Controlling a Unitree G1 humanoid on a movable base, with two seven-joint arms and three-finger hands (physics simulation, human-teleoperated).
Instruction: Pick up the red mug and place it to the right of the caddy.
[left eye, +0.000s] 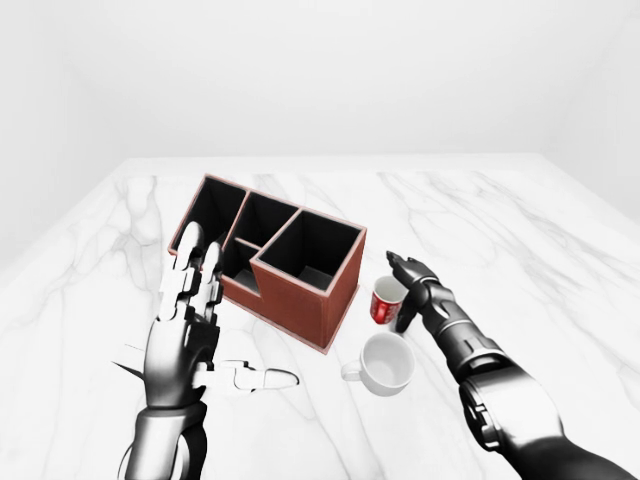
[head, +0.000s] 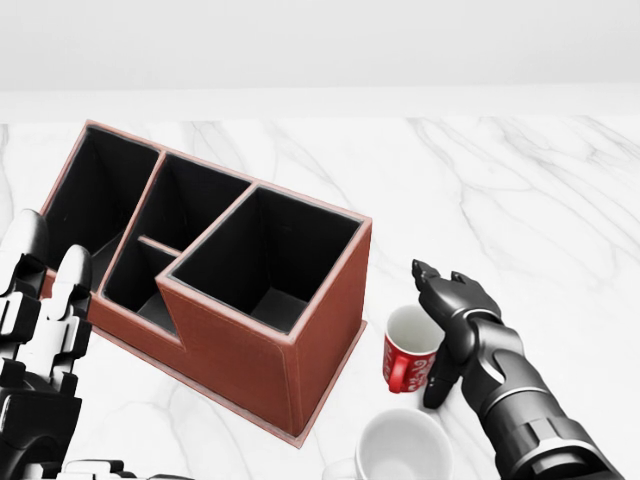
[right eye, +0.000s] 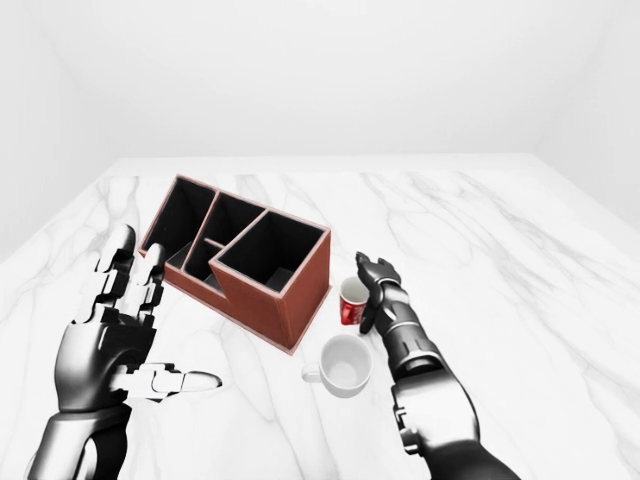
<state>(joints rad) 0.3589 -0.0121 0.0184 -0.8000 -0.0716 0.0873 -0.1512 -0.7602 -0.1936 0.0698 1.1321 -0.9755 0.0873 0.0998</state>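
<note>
The red mug (head: 407, 364) stands upright on the marble table (head: 520, 190), just right of the brown caddy (head: 330, 315), its white inside showing. My right hand (head: 430, 335) is open beside the mug's right side. Its fingers (head: 447, 292) spread above the rim, and the thumb points down past the mug's side without closing on it. In the left-eye view the mug (left eye: 383, 301) sits between the caddy's right wall and the hand. My left hand (left eye: 205, 310) is raised and open at the caddy's left end, holding nothing.
A white mug (head: 402, 448) stands just below the red mug, close to my right forearm. The caddy has several open, dark compartments. Bare marble stretches to the right and toward the top of the head view.
</note>
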